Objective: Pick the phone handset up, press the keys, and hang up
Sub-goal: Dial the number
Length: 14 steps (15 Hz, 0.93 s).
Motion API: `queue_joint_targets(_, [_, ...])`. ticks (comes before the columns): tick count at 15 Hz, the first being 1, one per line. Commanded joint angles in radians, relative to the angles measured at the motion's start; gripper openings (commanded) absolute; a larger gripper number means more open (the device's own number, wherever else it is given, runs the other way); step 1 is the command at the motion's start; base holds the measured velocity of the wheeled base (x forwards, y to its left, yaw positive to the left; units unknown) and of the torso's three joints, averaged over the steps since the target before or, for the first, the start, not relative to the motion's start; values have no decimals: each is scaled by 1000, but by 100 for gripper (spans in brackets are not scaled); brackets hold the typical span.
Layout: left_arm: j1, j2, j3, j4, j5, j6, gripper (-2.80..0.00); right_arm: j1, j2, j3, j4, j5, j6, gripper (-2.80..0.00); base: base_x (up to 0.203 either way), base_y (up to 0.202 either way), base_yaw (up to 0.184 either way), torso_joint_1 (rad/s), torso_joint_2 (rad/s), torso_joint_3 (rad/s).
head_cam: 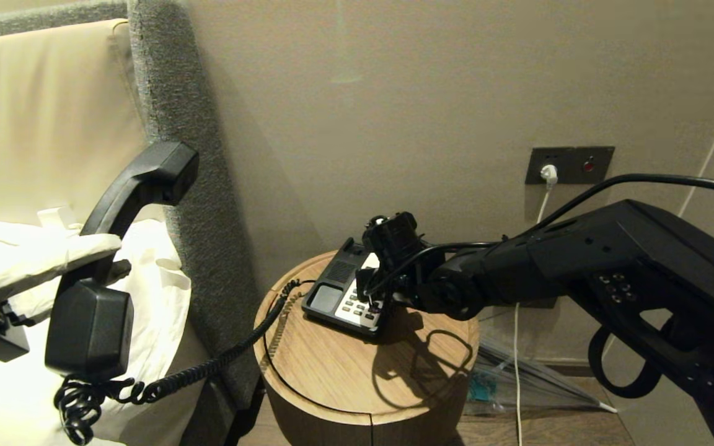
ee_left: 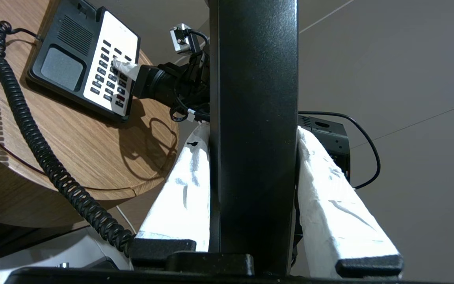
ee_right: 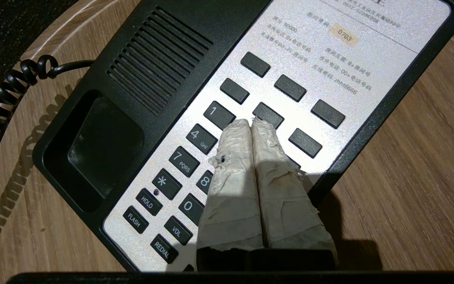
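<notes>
Black plastic makes up the phone handset (head_cam: 123,204), which the left end effector (head_cam: 53,260) holds lifted at the left of the head view, clear of the phone and in front of a cream headboard (head_cam: 41,118) and white pillows (head_cam: 146,272); its white-wrapped fingers (ee_left: 329,189) are closed on either side of the handset's grip. The handset stands roughly upright, one blocky end high and the other low, and a coiled cord (head_cam: 208,365) runs from its lower end across to the black phone base (head_cam: 341,291). That base sits on a round wooden bench (head_cam: 363,359) beside the wall, its handset cradle empty. The right end effector (ee_right: 251,125) reaches in from the right over the faceplate, its two wrapped fingers pressed together with nothing between them, tips down among the keys (ee_right: 219,114), just beside the key marked 1 in the left column. Whether the tips actually press a key cannot be told. A wall socket plate (head_cam: 571,165) with a white plug sits behind the right arm.
</notes>
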Motion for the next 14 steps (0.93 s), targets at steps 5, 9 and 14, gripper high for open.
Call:
queue_joint_targets(5, [0,-4,1,-4,-5,-6,-280,2,-53,5,16,-2,4,-280,0,0,0,0,0,0])
queue_joint_targets(9, [0,-16,4,-2,-10,-6,-280,0,-78,26,29,-2,0,-280,0,0,0,0,0,0])
queue_joint_targets(14, [0,-16,4,-2,-11,-6,-280,0,-70,48,40,-2,-1,-280,0,0,0,0,0,0])
